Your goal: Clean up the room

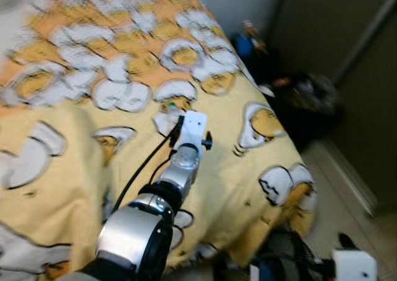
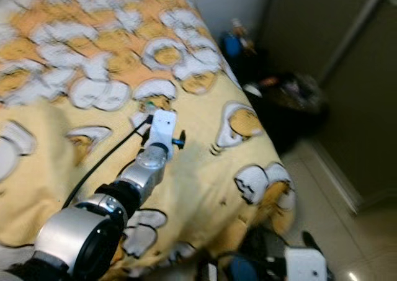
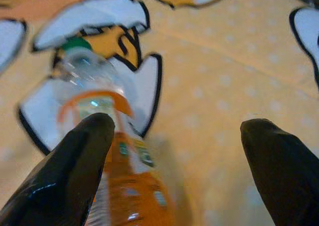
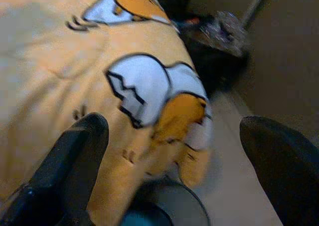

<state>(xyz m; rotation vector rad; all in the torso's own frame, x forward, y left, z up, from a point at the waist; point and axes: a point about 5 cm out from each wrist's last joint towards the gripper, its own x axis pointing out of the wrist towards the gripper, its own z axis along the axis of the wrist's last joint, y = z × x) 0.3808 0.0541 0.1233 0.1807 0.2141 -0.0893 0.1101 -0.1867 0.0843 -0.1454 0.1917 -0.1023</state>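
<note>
A bed [image 1: 260, 188] stands before you, covered in a yellow and orange bedspread [image 1: 80, 188] printed with white and orange cartoon egg shapes, and the head views are somewhat blurred. Your left arm reaches forward over the bed, a black cable running along it to the white wrist block. In the left wrist view your left claw [image 3: 179, 151] is spread wide, its two black fingers well apart, and nothing is pinched between them. A clear plastic bottle [image 3: 107, 136] with an orange label and a green cap lies on its side on the bedspread, over one of the white egg shapes. It sits right against one finger [image 3: 75, 171] of the left claw, partly behind it; you cannot tell whether they touch. The bottle's green cap points away from the claw. Your right claw [image 4: 174, 171] is also spread open with nothing between its fingers, and it hangs low beside the bed's corner, above a dark round object [image 4: 164, 206] on the floor that is too blurred to identify. Past the right side of the bed, a heap of dark clutter [image 1: 304, 95] sits on the pale floor [image 1: 347, 206] against a dark wardrobe door [image 1: 335, 26].
</note>
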